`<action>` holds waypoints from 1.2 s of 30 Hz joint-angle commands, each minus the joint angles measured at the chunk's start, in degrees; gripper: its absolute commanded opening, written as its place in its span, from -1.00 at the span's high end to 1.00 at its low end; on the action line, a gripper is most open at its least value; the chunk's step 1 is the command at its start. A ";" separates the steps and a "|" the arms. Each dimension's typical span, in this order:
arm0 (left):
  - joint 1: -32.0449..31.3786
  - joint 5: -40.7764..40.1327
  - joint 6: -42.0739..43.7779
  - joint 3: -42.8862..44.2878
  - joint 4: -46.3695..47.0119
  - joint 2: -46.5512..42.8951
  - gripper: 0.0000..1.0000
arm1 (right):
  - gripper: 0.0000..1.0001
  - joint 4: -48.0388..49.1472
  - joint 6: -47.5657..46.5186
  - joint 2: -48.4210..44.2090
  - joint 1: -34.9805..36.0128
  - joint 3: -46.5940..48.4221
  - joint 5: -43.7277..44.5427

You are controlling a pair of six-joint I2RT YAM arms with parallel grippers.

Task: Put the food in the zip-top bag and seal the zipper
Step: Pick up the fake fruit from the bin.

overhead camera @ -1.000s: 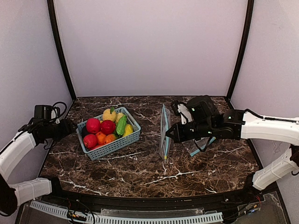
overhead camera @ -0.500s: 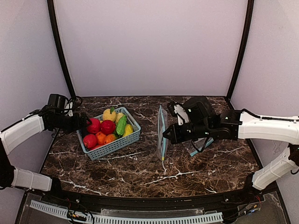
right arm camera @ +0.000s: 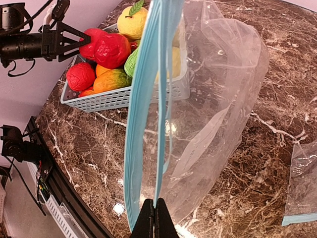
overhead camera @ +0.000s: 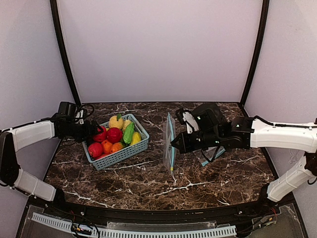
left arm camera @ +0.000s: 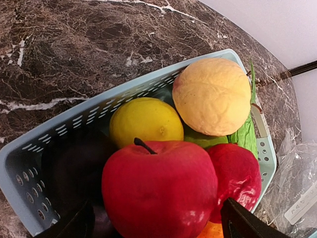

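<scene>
The food lies in a light-blue mesh basket (overhead camera: 119, 157): a red apple (left arm camera: 158, 188), a second red fruit (overhead camera: 114, 134), a long green one (overhead camera: 129, 133), a yellow lemon (left arm camera: 143, 119) and a pale orange fruit (left arm camera: 213, 94). My left gripper (overhead camera: 94, 133) is open, its fingers on either side of the red apple at the basket's left end. My right gripper (overhead camera: 174, 144) is shut on one side of the light-blue zipper (right arm camera: 143, 99) and holds the clear zip-top bag (overhead camera: 168, 144) upright, mouth slightly parted, to the right of the basket.
A second clear bag (overhead camera: 213, 153) lies flat on the marble table under my right arm; its corner shows in the right wrist view (right arm camera: 302, 188). The basket's rim (left arm camera: 74, 124) runs beside my left fingers. The booth walls stand close on the left, right and behind.
My left arm has swung right from the table's left edge to the basket, its gripper now at the red apple. My right gripper has carried the bag slightly left.
</scene>
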 commanded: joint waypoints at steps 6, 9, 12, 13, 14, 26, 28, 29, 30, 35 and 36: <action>-0.27 0.26 -1.48 -1.86 3.38 1.69 -0.69 | 1.00 1.89 -0.04 0.44 0.56 1.79 -0.09; -0.23 0.12 -1.48 -1.78 4.09 2.27 -0.69 | 1.00 1.87 0.11 0.41 0.52 1.57 0.01; -0.29 0.30 -1.24 -1.37 4.19 3.52 -0.60 | 1.00 1.87 0.23 0.48 0.55 1.51 -0.12; -0.24 0.32 -1.23 -1.35 4.19 3.70 -0.56 | 1.00 1.87 0.22 0.39 0.56 1.45 -0.13; -0.25 0.28 -1.25 -1.37 4.27 3.84 -0.54 | 1.00 1.88 0.29 0.37 0.57 1.35 -0.04; -0.31 -2.58 0.68 -2.48 2.58 -4.91 -0.26 | 1.00 1.62 0.52 -0.45 0.57 1.11 0.72; -0.52 -2.52 2.73 -2.09 0.88 -8.79 -0.25 | 1.00 1.53 0.38 -0.59 0.57 1.23 1.17; -0.81 -2.48 3.59 -1.10 -1.24 -10.10 -0.24 | 1.00 1.48 0.24 -0.63 0.57 1.30 1.32; -0.94 -2.47 5.27 0.34 -3.97 -12.44 -0.23 | 1.00 1.45 0.09 -0.53 0.56 1.46 1.49; -3.94 0.75 7.44 5.10 -10.27 -18.67 -0.19 | 1.00 1.34 -0.64 0.76 0.57 2.73 1.25; -4.93 1.77 7.09 6.15 -10.58 -19.97 -0.18 | 1.00 1.45 -0.70 1.15 0.52 3.04 0.98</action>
